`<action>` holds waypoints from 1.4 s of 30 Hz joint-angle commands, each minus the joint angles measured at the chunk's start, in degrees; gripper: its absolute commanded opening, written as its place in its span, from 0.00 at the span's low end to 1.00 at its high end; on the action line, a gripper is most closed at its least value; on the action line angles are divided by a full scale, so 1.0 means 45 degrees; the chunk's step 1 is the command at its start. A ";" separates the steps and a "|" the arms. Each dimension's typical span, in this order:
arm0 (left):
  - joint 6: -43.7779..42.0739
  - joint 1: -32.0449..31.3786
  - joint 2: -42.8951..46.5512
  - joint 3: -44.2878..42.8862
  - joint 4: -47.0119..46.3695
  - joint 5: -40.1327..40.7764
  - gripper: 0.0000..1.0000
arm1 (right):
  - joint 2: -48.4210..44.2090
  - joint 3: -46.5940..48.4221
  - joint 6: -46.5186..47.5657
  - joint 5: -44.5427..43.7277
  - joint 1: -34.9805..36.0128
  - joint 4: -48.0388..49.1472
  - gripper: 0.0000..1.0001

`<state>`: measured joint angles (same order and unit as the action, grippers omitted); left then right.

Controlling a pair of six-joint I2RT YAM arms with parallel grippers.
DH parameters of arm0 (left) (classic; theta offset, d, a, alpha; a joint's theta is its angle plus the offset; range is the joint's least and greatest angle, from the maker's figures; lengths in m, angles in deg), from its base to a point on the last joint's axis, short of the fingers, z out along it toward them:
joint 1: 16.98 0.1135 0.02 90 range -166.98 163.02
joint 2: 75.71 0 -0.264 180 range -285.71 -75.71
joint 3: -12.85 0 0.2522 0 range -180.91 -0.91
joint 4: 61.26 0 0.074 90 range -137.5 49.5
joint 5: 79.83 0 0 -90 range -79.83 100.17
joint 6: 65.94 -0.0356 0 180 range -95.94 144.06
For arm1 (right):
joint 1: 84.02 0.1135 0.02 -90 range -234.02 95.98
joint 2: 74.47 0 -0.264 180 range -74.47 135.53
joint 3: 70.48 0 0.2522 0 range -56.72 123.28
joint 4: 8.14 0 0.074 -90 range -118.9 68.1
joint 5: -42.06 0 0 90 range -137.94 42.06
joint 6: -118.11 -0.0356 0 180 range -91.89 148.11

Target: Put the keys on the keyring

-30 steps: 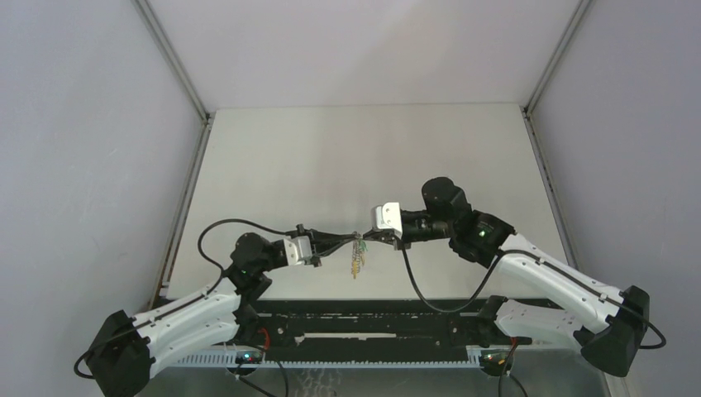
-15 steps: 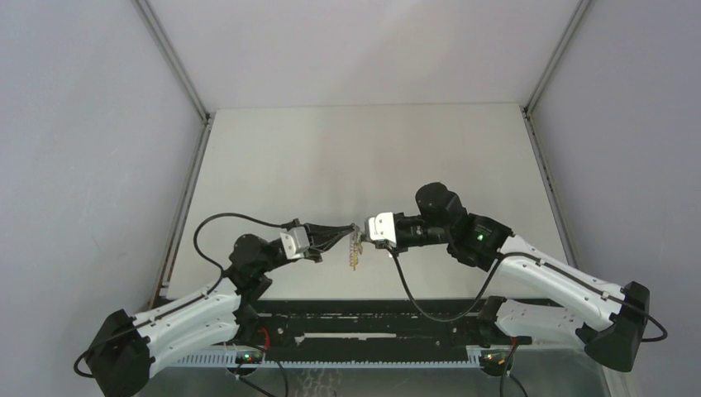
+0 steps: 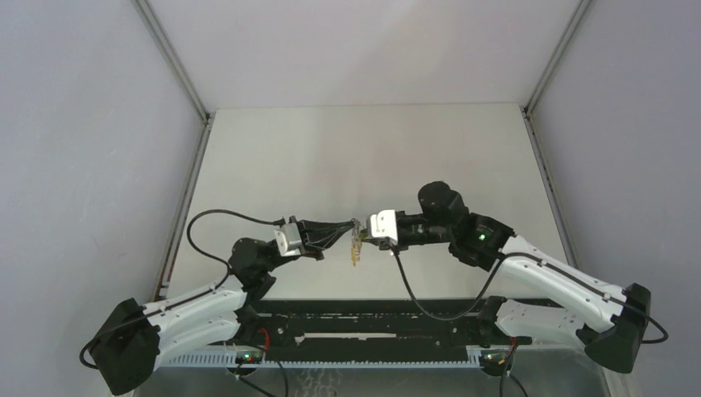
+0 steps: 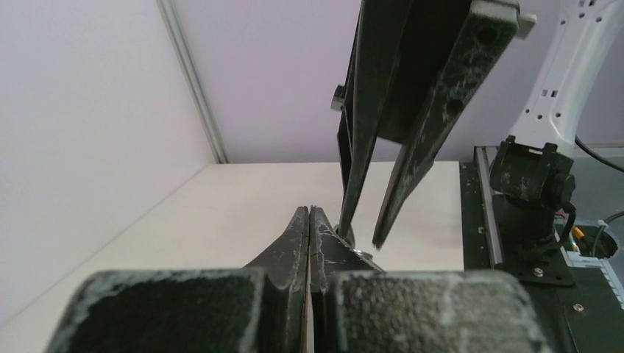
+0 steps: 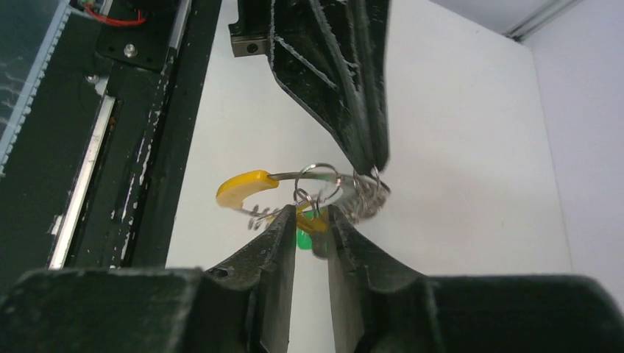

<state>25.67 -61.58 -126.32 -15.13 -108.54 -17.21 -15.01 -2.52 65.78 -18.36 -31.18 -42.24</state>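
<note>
At frame centre, above the worktop [image 3: 331, 149], the left jaws clamp the keyring [image 5: 360, 193]. The yellow key [image 5: 245, 188] and green key [image 5: 302, 238] seem already threaded on it. The right jaws stand slightly apart, so little remains.

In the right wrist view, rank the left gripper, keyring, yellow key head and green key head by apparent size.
1. left gripper
2. keyring
3. yellow key head
4. green key head, partly hidden behind the right gripper, so unsure
</note>
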 commanded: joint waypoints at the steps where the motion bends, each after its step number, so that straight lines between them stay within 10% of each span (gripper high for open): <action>1: 0.0181 0.0009 0.0214 0.0285 -0.1905 0.0477 0.00 | -0.1482 0.0010 -0.1364 0.1093 -0.0849 0.0745 0.24; 42: 0.0784 0.0009 -0.0654 0.0287 -0.3415 -0.1179 0.00 | 0.0014 -0.0009 -0.4192 0.4280 -0.2421 0.3728 0.23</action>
<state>28.11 -61.58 -128.95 -14.72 -119.49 -21.56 -14.64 -4.80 48.01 -0.72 -41.68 -27.47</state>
